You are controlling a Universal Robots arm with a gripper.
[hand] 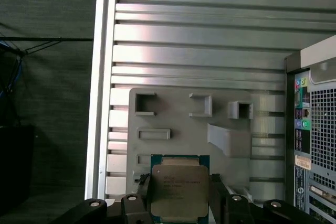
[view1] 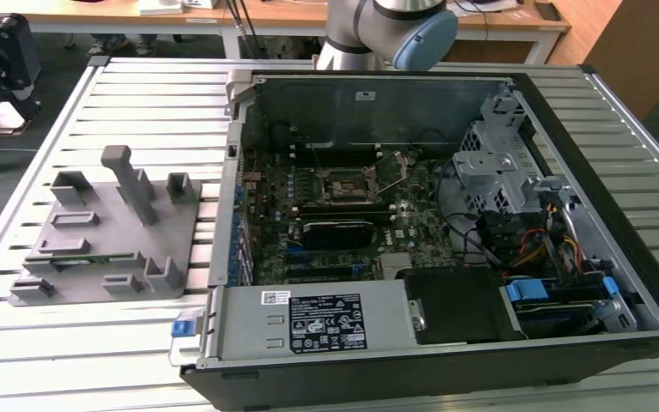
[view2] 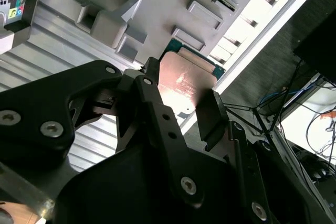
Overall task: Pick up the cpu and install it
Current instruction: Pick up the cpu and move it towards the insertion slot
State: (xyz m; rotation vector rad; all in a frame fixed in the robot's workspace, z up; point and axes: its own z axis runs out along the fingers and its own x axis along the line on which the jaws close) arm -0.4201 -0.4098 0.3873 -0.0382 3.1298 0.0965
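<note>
Gripper (hand: 180,199): nearest the lens in both wrist views, with 2 black fingers (hand: 218,195) set wide apart against 2 opposite edges of the cpu.
Cpu (hand: 178,190): clamped between those fingers, silver top facing the first wrist view and a thin green rim showing at its far edge. In the second wrist view its top (view2: 186,80) catches a pinkish reflection.
Cpu's place: it hangs high in the air beyond the far left corner of the grey fixture tray (hand: 178,129). It looks lifted clear of the tray.
Fixture tray, exterior view: on the exterior view's left (view1: 135,249), resting on the slatted table (view1: 147,94), with upright posts and shallow pockets.
Computer case (view1: 650,283): right of the tray, lying open on the table with the motherboard exposed.
Socket (view1: 347,183): a square black frame near the middle of the board, well apart from the tray. No silver chip top can be made out in it.
Arm (view1: 387,26): its base stands at the far side of the table, behind the case.
Done: step 1, the pick, judged from the firm hold on the cpu.
Left: the carry to the case and the seating in the socket, which look not yet begun.
</note>
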